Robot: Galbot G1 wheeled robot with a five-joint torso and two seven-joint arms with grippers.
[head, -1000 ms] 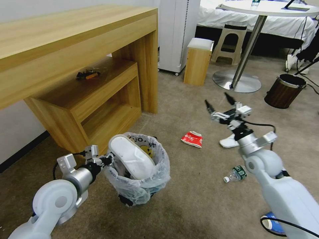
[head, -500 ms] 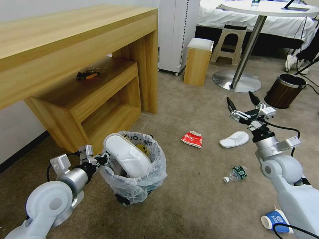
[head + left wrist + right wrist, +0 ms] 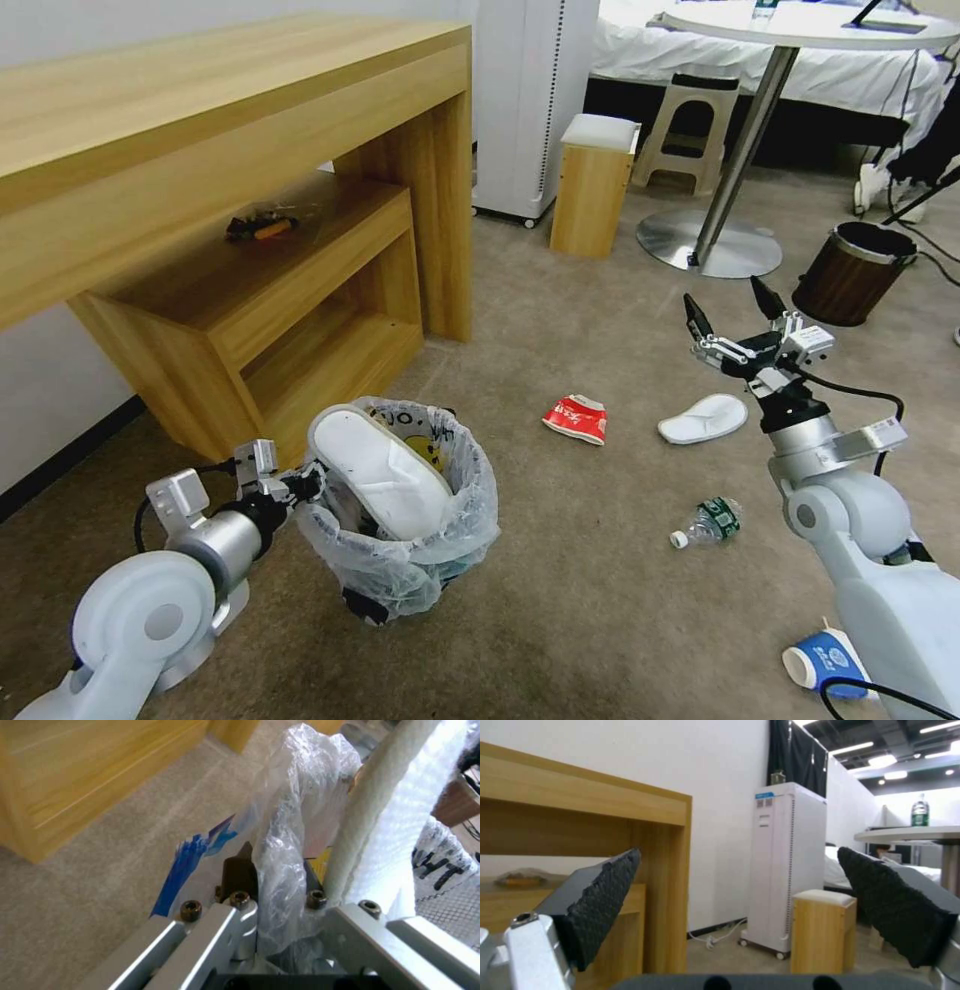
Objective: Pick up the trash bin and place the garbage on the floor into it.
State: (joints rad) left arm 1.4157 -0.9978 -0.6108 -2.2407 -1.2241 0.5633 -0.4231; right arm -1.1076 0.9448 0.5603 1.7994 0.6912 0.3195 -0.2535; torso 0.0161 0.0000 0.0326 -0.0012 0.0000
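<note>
My left claw (image 3: 300,487) stays clamped on the rim of the trash bin (image 3: 400,520), low over the floor (image 3: 560,600). One white slipper (image 3: 380,480) is inside. My right claw (image 3: 735,308) has swung right and now hangs wide apart above the other slipper (image 3: 703,418). Red wrapper (image 3: 577,417), bottle (image 3: 708,522) and cup (image 3: 825,662) still wait.

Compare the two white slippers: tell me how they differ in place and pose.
One slipper stands tilted inside the trash bin, sticking out above the bag's rim; the other slipper lies flat on the floor.
The binned one sits beside the left gripper, which is shut on the bin's rim; the floor one lies under the open right gripper, untouched.
Both are flat and white.
</note>
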